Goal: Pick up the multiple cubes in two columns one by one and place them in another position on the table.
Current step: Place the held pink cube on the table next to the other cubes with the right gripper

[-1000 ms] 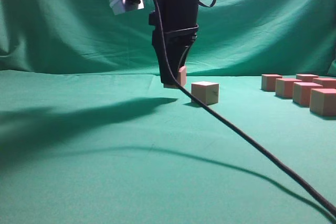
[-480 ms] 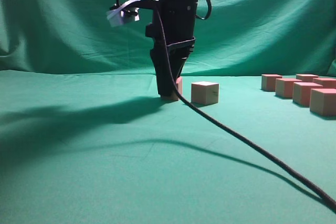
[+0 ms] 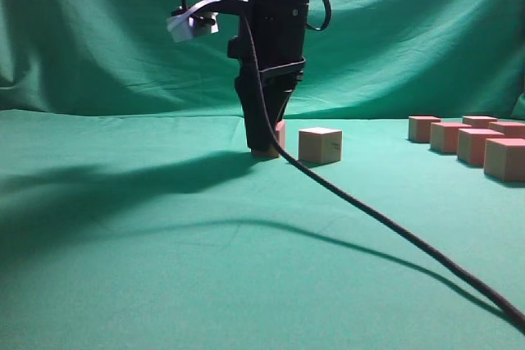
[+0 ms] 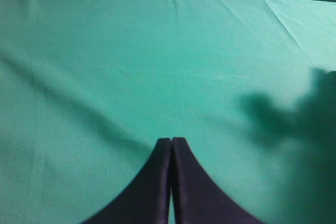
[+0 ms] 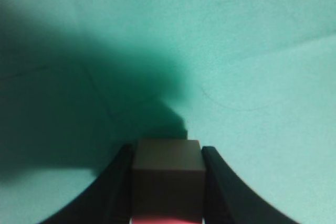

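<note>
My right gripper (image 3: pixel 264 147) stands upright at the middle of the table (image 3: pixel 164 268), shut on a pink-red cube (image 3: pixel 280 133) that rests on the cloth. In the right wrist view the cube (image 5: pixel 167 177) sits dark between both fingers of that gripper (image 5: pixel 167 150). A second cube (image 3: pixel 320 145) stands just to its right, apart from it. Several more cubes (image 3: pixel 479 146) stand in two columns at the far right. My left gripper (image 4: pixel 171 140) is shut and empty above bare cloth; it does not show in the exterior view.
A black cable (image 3: pixel 385 223) runs from the right arm down across the table to the lower right corner. A green cloth backdrop (image 3: pixel 98 38) hangs behind. The arm's shadow (image 3: pixel 98 186) lies to the left.
The right gripper has come down with the cube, from just above the cloth to resting on it. Nothing has moved in the last half second.
</note>
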Robot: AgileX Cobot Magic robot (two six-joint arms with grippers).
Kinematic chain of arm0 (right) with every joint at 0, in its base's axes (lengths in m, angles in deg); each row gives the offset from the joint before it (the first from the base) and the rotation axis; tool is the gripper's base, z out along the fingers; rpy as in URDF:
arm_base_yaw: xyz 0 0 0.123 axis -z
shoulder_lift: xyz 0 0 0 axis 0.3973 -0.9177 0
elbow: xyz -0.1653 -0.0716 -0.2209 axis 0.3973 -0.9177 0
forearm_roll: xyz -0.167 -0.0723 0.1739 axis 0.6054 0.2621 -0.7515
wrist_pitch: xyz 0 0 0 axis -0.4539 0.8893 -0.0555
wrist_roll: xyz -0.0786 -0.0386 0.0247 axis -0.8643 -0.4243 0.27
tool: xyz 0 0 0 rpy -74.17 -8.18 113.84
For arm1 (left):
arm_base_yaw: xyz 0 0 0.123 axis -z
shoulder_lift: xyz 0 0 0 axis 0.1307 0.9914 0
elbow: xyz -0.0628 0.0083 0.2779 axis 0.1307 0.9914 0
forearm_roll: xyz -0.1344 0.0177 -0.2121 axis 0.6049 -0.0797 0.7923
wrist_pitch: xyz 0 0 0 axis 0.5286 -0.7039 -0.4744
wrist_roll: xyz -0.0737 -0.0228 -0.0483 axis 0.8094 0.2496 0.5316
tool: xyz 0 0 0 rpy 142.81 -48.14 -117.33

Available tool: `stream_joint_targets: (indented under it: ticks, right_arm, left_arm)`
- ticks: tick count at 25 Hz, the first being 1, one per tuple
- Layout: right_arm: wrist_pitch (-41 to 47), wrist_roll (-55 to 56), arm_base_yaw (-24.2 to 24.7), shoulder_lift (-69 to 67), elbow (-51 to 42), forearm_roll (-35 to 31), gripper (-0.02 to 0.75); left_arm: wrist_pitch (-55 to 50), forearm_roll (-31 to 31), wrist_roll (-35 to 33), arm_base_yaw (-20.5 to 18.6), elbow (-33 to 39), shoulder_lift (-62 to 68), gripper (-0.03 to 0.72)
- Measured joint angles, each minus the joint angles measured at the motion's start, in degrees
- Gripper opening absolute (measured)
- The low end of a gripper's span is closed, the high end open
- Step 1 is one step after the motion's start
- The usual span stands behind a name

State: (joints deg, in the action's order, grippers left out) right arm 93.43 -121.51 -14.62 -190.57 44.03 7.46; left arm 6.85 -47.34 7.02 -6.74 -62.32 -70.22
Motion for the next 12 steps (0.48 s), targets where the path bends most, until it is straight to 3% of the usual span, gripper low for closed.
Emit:
stream_joint_targets:
  ticks: [12]
  right_arm:
    - [0.25,1.9,0.0,0.0,0.09,0.57,0.256]
  left_arm:
    - [0.0,0.0,0.0,0.0,0.0,0.0,0.0]
